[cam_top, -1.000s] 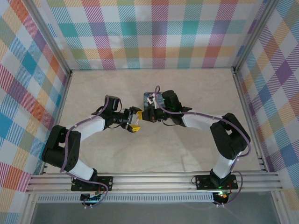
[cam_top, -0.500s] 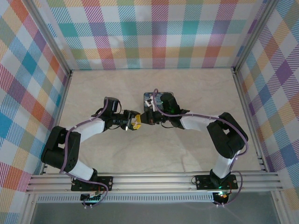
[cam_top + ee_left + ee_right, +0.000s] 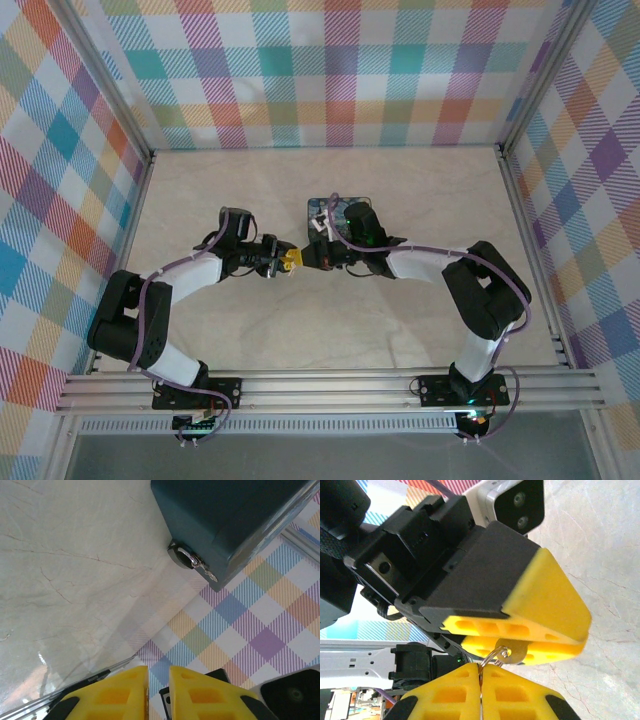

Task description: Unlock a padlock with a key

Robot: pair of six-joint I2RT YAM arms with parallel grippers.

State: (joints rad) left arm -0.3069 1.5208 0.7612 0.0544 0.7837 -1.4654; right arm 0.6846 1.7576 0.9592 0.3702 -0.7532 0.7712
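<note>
The key's (image 3: 516, 652) round silver head hangs on a wire ring (image 3: 491, 658), and my right gripper (image 3: 481, 666) is shut on that ring. The head lies against the yellow fingers (image 3: 545, 605) of my left gripper, which reach in from above in the right wrist view. In the left wrist view my left gripper (image 3: 159, 667) has its jaws drawn close with a narrow slit between them, through which the plaid wall shows. From above, my left gripper (image 3: 291, 260) and right gripper (image 3: 309, 258) meet tip to tip at mid-table. The padlock is in view in the left wrist view.
A dark-blue box (image 3: 338, 211) stands just behind the right gripper. In the left wrist view a small round padlock with a silver shackle (image 3: 184, 557) sits at the lower corner of the box (image 3: 225, 515). Plaid walls enclose the marble tabletop (image 3: 420, 330).
The left gripper's jaws have narrowed from wide apart to a slim slit. The left gripper has hardly moved, and its tips now meet the right gripper's. The right gripper stayed shut.
</note>
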